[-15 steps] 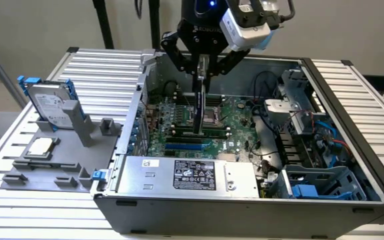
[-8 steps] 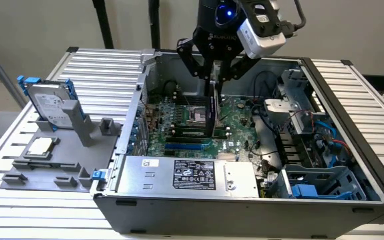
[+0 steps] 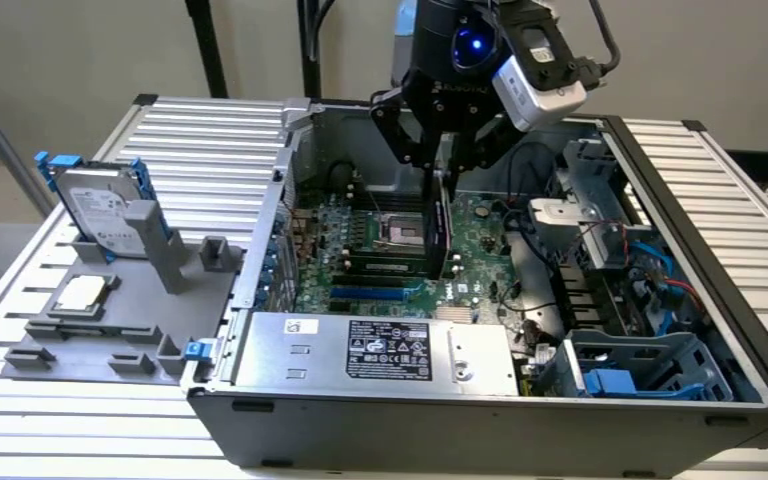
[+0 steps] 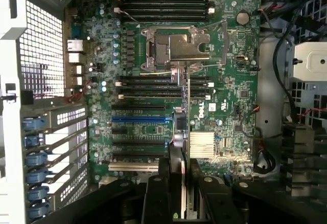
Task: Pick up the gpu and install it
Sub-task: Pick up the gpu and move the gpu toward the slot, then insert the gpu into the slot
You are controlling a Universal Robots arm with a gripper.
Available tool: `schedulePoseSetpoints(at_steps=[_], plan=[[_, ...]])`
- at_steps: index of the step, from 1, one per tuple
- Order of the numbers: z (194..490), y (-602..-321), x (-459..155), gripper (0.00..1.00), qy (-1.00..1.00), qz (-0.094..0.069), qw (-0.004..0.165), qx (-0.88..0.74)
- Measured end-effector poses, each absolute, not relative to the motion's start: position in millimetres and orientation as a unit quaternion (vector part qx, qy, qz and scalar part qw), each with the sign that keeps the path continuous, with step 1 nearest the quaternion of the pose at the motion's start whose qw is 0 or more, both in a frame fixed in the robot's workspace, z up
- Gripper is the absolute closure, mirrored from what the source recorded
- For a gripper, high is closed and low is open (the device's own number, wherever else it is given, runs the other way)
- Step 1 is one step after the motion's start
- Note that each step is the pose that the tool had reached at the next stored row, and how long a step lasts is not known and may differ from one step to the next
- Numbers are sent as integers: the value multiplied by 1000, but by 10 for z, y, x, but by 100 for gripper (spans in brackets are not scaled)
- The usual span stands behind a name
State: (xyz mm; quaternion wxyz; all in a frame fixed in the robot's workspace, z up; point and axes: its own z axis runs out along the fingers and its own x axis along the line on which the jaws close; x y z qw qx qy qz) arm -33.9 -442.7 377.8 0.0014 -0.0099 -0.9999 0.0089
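Observation:
The gpu (image 3: 440, 225) hangs on edge inside the open computer case (image 3: 704, 230), a thin black card held from above. My gripper (image 3: 447, 160) is shut on its upper edge. The card's lower edge sits just over the green motherboard (image 3: 357, 250), beside the CPU socket (image 3: 398, 232) and the memory slots. In the wrist view the gpu (image 4: 180, 127) appears edge-on as a narrow strip running out from between my black fingers (image 4: 163, 183) across the motherboard (image 4: 143, 60). It crosses the long expansion slots, among them a blue slot (image 4: 138, 118). Whether the card touches a slot I cannot tell.
A grey fixture (image 3: 117, 340) on the exterior view's left carries a silver hard drive with blue rails (image 3: 104, 215) and a small square CPU chip (image 3: 81, 293). The power supply (image 3: 377, 350) fills the case front. Cables and drive bays (image 3: 624, 260) crowd the exterior view's right.

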Motion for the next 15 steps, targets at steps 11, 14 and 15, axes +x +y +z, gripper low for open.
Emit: schedulePoseSetpoints(at_steps=[11, 14, 15], plan=[[3777, -4427, -336, 74, -1000, 9, 1, -10], [3777, -4427, -337, 74, -1000, 9, 1, -10], [3777, -4427, -337, 74, -1000, 9, 1, -10]])
